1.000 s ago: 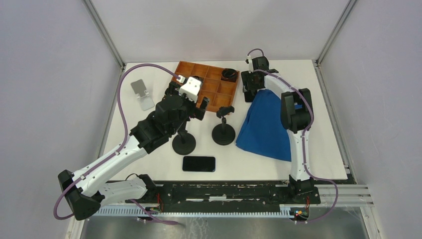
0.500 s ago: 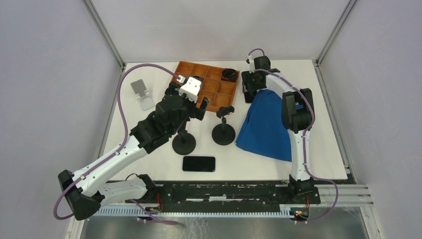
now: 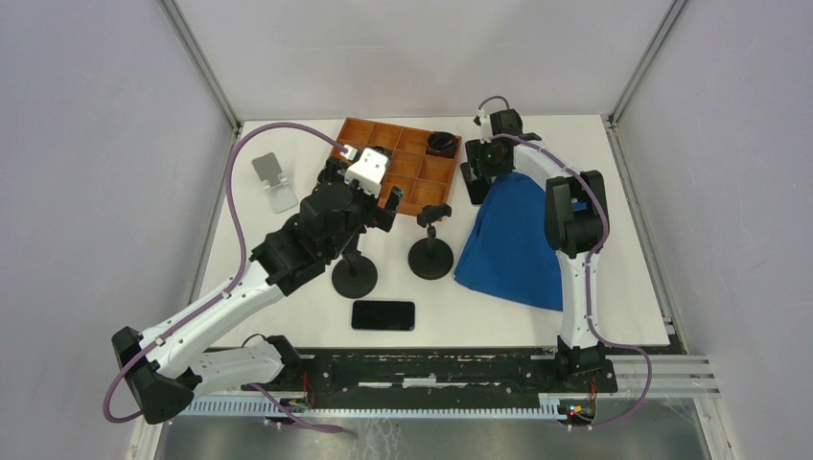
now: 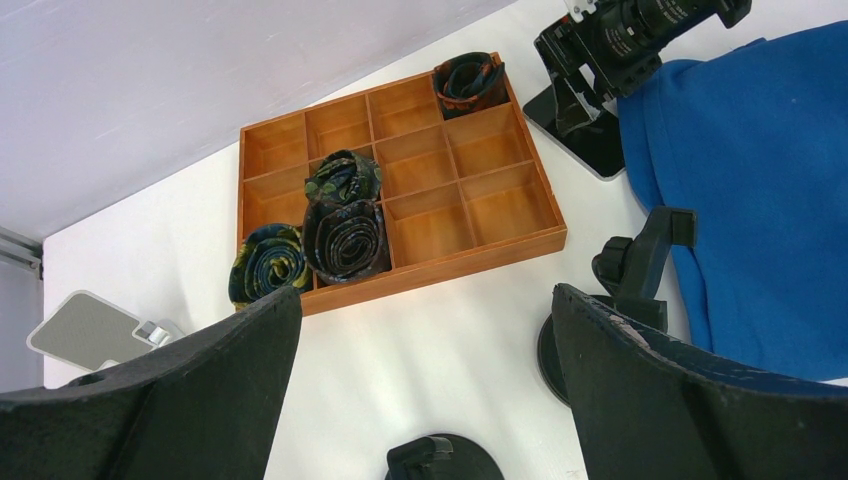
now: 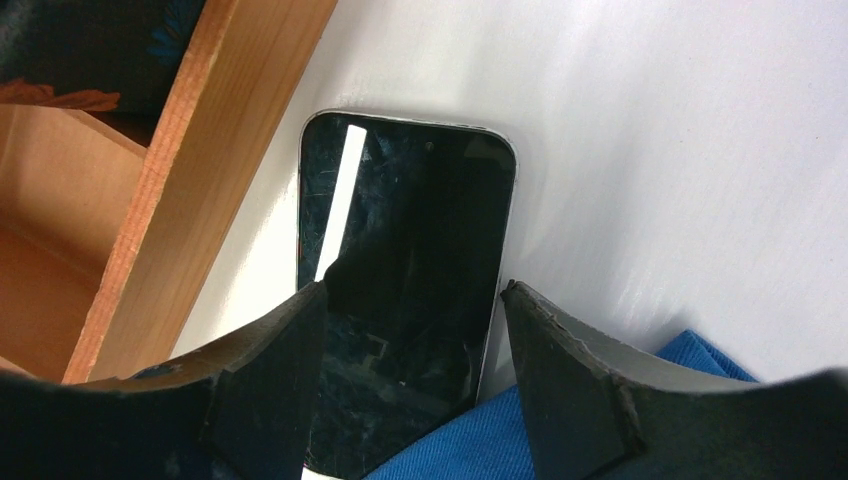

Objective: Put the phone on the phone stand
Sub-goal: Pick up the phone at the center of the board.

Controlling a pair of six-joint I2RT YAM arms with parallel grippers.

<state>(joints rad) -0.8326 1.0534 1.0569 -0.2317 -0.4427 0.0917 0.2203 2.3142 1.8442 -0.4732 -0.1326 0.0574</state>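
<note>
Left jaws wide open, empty, right jaws astride phone point(image 5: 400, 260), grip unclear, white tabletop point(image 3: 628, 278), grey walls point(image 3: 96, 144)

Black phone point(image 5: 400, 250), screen up; silver stand point(image 3: 272, 180) well apart.

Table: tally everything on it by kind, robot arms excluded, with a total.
Phone: 2
Silver phone stand: 1
Black round-base stand: 2
Wooden tray: 1
Rolled fabric bundle: 4
Blue cloth: 1
Total: 11
</note>
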